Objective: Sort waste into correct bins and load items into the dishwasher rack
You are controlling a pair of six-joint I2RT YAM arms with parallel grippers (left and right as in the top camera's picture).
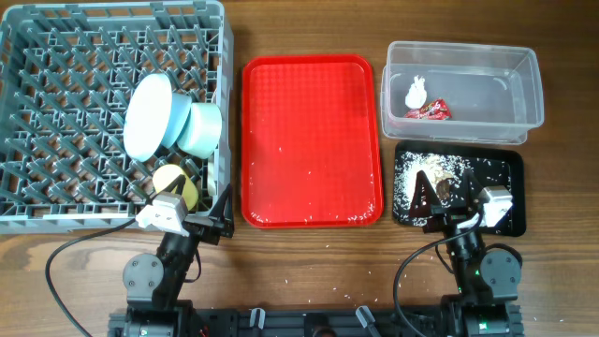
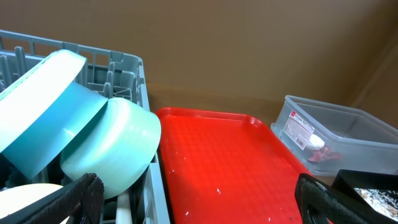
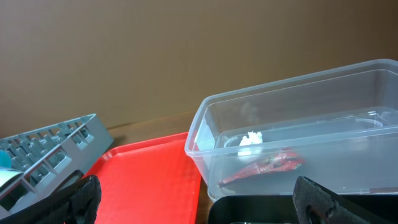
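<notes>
**Finding 1, state.** My left pincer (image 2: 199,198) is released, its fingers spread wide with nothing between them. My right pincer (image 3: 198,196) is likewise spread and empty.

**Finding 2, step in hand.** Judging from the layout, loading is close to complete. The left arm's business appears to be the yellow cup (image 1: 176,185), at the lower right inside the dishwasher rack (image 1: 56,217).
- To do this well, I should confirm the cup sits between the pegs.
- I should then lift my open fingers straight clear of the rack wall before swinging, since the rack's lower right corner is close beside them.
- Loose rice grains (image 1: 318,218) lie along the bottom edge of the red tray (image 1: 309,112), at the centre of the overhead view. In my judgement these call for tipping the tray rather than picking.

**Finding 3, positions.**
- In the overhead view the cup lies near my left pincer, just above it in the frame.
- The white plate (image 1: 147,114), blue bowl (image 1: 176,120) and green bowl (image 1: 200,129) stand on edge together above the cup.
- The red wrapper (image 1: 429,111) and white napkin (image 1: 416,92) lie in the clear tub (image 1: 463,47) at upper right, beyond my right pincer.
- The rice scraps (image 1: 440,167) are spread in the black tray (image 1: 512,167) at lower right, and my right pincer hangs over the tray's middle.
- Fork and spoon: not located.
</notes>
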